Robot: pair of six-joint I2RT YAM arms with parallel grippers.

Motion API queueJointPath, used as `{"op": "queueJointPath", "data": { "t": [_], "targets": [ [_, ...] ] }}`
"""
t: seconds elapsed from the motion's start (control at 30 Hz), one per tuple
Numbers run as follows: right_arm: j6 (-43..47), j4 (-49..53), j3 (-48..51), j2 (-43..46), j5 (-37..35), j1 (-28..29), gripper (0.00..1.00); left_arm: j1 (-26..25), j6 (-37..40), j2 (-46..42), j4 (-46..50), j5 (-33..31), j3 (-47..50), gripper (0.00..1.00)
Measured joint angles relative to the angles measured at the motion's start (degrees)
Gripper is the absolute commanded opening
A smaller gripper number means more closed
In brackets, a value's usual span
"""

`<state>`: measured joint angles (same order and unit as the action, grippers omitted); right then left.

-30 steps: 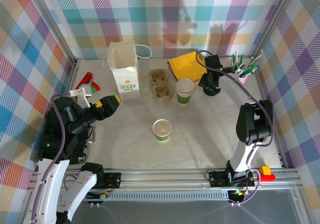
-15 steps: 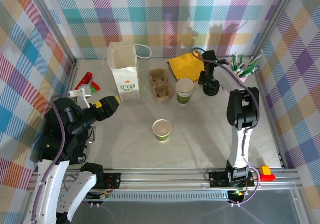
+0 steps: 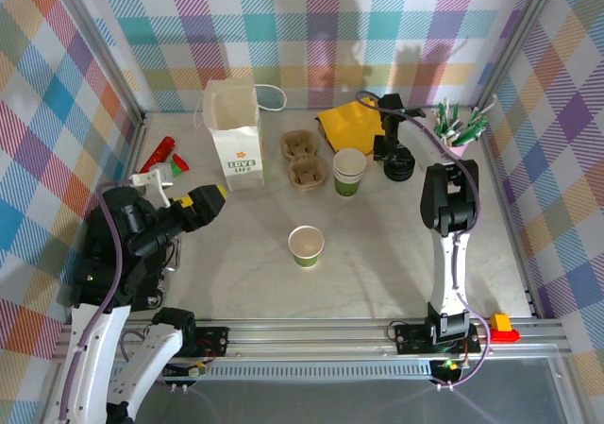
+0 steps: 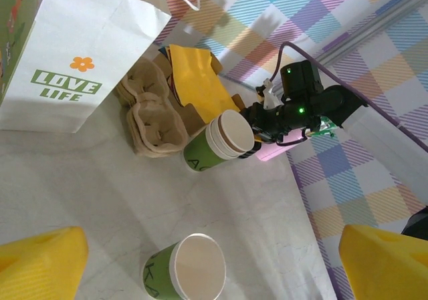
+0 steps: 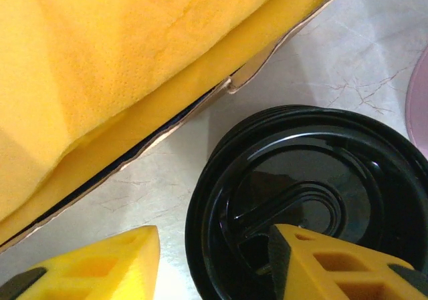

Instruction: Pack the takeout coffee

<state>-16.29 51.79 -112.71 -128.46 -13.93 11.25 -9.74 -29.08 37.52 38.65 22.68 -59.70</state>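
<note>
— Two jaws on each arm, so how do they stand?
— The right gripper (image 5: 207, 250) has its jaws apart, straddling the rim of the top lid (image 5: 301, 180). One yellow finger is inside the dish. The other is outside, with a sliver of table (image 5: 157, 193) between it and the rim, so nothing is pinched yet. I'd say it sits that way because a thin rim is the one part of a flat lid that can be nipped.
— And the left gripper (image 3: 208, 198)?
— Spread wide and empty, hovering near the bag (image 3: 234, 136), well off the work.
— Where's the coffee?
— Not made up yet, I judge. The cup (image 3: 306, 245) stands lidless mid-table, apart from the stacked cups (image 3: 349, 171) beside the carrier (image 3: 305, 158).
— Materials?
— Each lid is glossy black plastic, round, with moulded ridges, and they're nested in a stack. The napkins (image 5: 100, 59) just beside are soft, dimpled yellow paper. The cup is tapered cream paper with green print. The bag is stiff white paper, upright with its mouth open, presumably so it can be loaded from above.
</note>
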Motion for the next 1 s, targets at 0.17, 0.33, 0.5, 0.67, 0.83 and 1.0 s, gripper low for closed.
{"op": "queueJointPath", "data": {
  "t": [0.17,0.33,0.5,0.67,0.83,1.0],
  "targets": [
    [0.7,0.81,-0.72,-0.85,-0.15,0.0,0.38,0.0,0.2,-0.2,0.44,-0.76,-0.02,0.96],
    [0.74,1.29,-0.92,-1.57,-0.11,0.0,0.29,0.0,0.42,-0.22,0.81,-1.33,-0.17,0.96],
    [0.72,1.7,-1.09,-1.6,-0.11,0.0,0.22,0.0,0.42,-0.2,0.96,-1.77,-0.22,0.96],
    [0.52,1.9,-1.11,-1.6,0.09,0.0,0.15,-0.04,0.42,-0.15,1.66,-1.77,-0.22,0.96],
    [0.44,2.36,-1.53,-1.6,0.66,0.0,0.11,-0.04,0.42,-0.02,1.73,-1.77,-0.22,0.95],
    [-0.22,2.62,-1.53,-1.33,2.4,0.0,0.1,-0.04,0.55,0.31,1.73,-1.75,-0.35,0.95]
  ]
}}
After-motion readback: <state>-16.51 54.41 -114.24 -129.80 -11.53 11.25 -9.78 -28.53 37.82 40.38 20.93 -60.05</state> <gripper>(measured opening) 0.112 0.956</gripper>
